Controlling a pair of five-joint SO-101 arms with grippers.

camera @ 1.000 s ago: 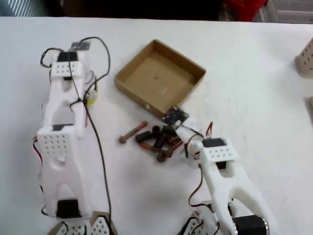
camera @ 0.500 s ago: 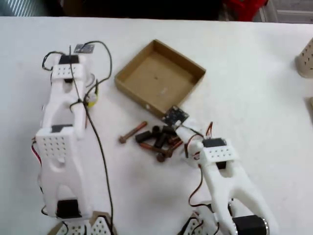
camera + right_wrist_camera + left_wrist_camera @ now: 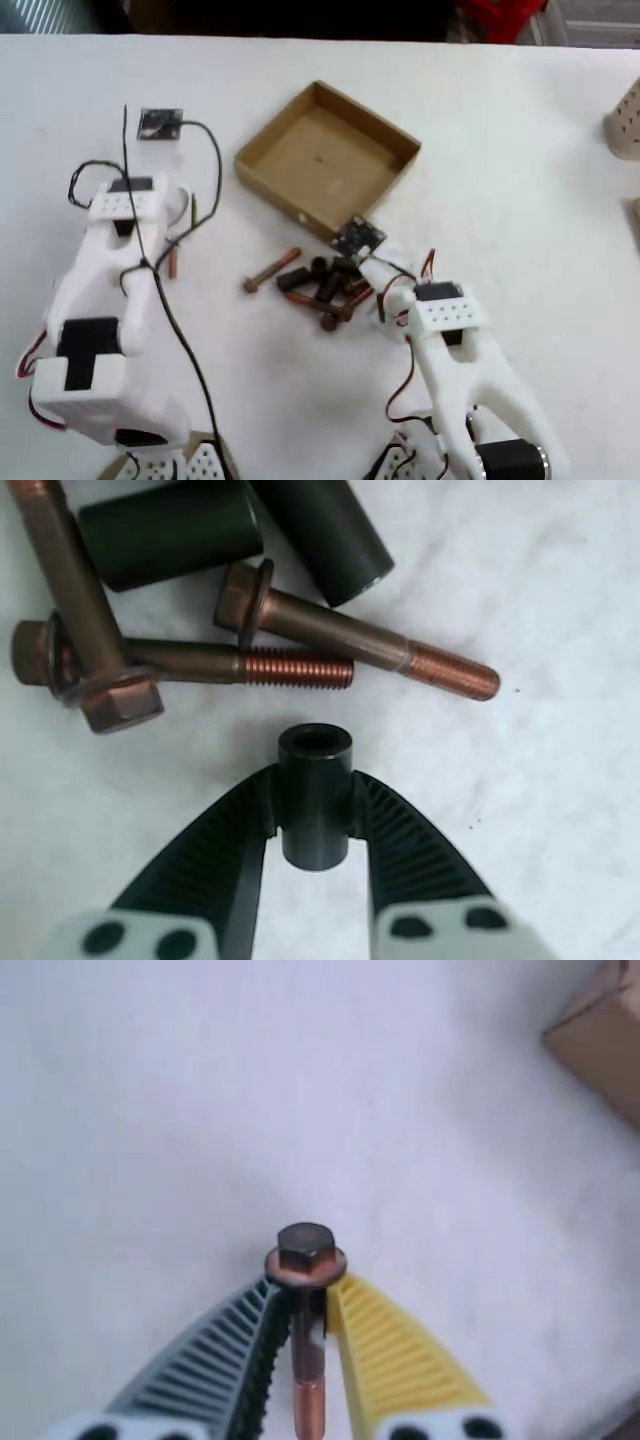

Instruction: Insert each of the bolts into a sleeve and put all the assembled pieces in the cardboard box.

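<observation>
My left gripper (image 3: 308, 1305) is shut on a copper bolt (image 3: 305, 1256), clamped just under its hex head, with the shank running back between the grey and yellow fingers. In the high view this bolt (image 3: 172, 262) hangs by the left arm, above the table left of the pile. My right gripper (image 3: 315, 830) is shut on a short black sleeve (image 3: 315, 800), bore facing outward, at the near edge of the pile (image 3: 325, 282). Three loose bolts (image 3: 350, 630) and two more black sleeves (image 3: 170, 530) lie just beyond it. The cardboard box (image 3: 400, 150) sits behind the pile with nothing in it.
One more bolt (image 3: 272, 270) lies apart, left of the pile. A cream perforated object (image 3: 625, 120) stands at the far right edge. Cables loop around the left arm (image 3: 110, 260). Bare white table lies between the two arms.
The left arm has drawn back toward the table's front and risen, carrying the bolt with it. The right arm and the pile have stayed put.
</observation>
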